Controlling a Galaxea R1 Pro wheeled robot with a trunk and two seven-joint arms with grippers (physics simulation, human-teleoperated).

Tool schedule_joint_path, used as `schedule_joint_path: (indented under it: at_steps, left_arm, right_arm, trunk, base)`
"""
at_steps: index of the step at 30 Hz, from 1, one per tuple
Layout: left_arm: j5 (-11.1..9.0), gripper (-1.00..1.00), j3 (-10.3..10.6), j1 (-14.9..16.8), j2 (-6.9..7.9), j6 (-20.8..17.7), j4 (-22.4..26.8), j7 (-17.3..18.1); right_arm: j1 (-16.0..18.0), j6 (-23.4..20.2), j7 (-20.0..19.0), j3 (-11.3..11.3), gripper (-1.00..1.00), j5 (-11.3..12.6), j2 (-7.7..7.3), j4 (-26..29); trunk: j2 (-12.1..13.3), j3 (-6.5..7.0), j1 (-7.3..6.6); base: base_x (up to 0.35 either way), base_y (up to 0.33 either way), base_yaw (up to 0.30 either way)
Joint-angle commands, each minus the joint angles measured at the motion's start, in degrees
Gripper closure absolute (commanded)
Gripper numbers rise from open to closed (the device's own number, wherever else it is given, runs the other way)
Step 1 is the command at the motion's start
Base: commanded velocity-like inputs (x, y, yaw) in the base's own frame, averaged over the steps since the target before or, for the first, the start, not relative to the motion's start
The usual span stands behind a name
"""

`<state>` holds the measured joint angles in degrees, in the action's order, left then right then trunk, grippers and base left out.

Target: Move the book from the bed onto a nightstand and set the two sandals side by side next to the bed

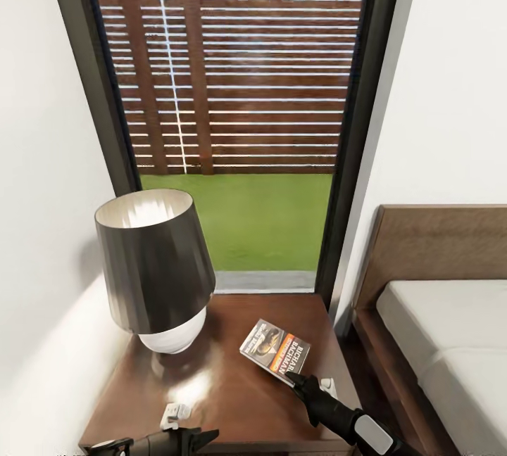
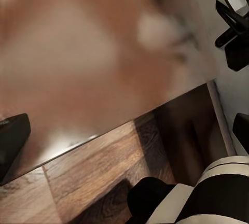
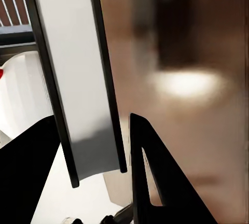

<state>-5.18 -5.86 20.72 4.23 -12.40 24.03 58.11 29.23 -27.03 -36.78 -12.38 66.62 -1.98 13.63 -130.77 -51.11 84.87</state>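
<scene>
Toward the nightstand's [image 1: 232,400] right edge, the book [image 1: 275,352] sat held at its near corner by the right gripper [image 1: 299,381], jaws clamped on its thin edge. Looked light, slightly flexible, glossy cover likely slippery; an edge pinch suits it. Lamp [image 1: 156,269] stood at the left rear. Left gripper [image 1: 184,438] hung at the front edge, jaws apart, empty. Bed [image 1: 451,343] was just right.

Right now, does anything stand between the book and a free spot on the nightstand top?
Nothing visible does. The book is already over the nightstand with the right gripper at its near edge. The lamp stands off to the left, apart from the book.
</scene>
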Motion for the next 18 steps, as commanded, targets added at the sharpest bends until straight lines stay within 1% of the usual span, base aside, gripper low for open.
schedule_joint_path:
  at_steps: [1, 9, 11, 12, 13, 15, 16, 18]
  left_arm:
    - [-0.09, -1.0, -0.02, 0.0, -0.01, -0.7, -0.03, 0.1]
    - [-0.09, -1.0, -0.02, 0.0, -0.01, -0.7, -0.03, 0.19]
    - [-0.05, -1.0, -0.04, 0.01, -0.01, -0.73, -0.01, 0.58]
    - [-0.07, -1.0, -0.03, 0.01, -0.01, -0.83, 0.02, 1.33]
    - [-0.06, -1.0, -0.03, 0.01, -0.01, -0.91, 0.07, 2.37]
    - [0.04, -1.0, -0.03, 0.02, 0.07, -1.0, 0.14, 6.84]
    - [0.08, -1.0, -0.07, 0.02, 0.22, -1.03, 0.2, 9.89]
    - [0.06, -1.0, -0.09, 0.02, 1.06, -1.06, 0.39, 13.39]
  right_arm:
    - [0.04, -0.31, -0.05, -0.36, 1.0, 0.62, -0.04, -0.01]
    - [0.04, -0.31, -0.05, -0.36, 1.0, 0.63, -0.04, -0.01]
    - [0.04, -0.31, -0.05, -0.36, 1.0, 0.62, -0.04, -0.01]
    - [0.04, -0.31, -0.05, -0.36, 1.0, 0.62, -0.04, -0.01]
    - [0.04, -0.31, -0.05, -0.36, 1.0, 0.62, -0.04, -0.01]
    - [0.04, -0.31, -0.05, -0.36, 1.0, 0.62, -0.04, -0.01]
    - [0.04, -0.31, -0.05, -0.36, 1.0, 0.63, -0.04, -0.01]
    - [0.04, -0.31, -0.02, -0.36, 1.0, 0.62, -0.04, -0.01]
  trunk:
    - [-0.44, -0.24, 0.22]
    - [-0.44, -0.24, 0.22]
    - [-0.44, -0.24, 0.22]
    - [-0.44, -0.24, 0.22]
    - [-0.44, -0.24, 0.22]
    - [-0.44, -0.24, 0.22]
    - [-0.44, -0.24, 0.22]
    - [-0.44, -0.24, 0.22]
  base:
    - [0.0, 0.0, 0.0]
    - [0.0, 0.0, 0.0]
    - [0.0, 0.0, 0.0]
    - [0.0, 0.0, 0.0]
    - [0.0, 0.0, 0.0]
    - [0.0, 0.0, 0.0]
    - [0.0, 0.0, 0.0]
    - [0.0, 0.0, 0.0]
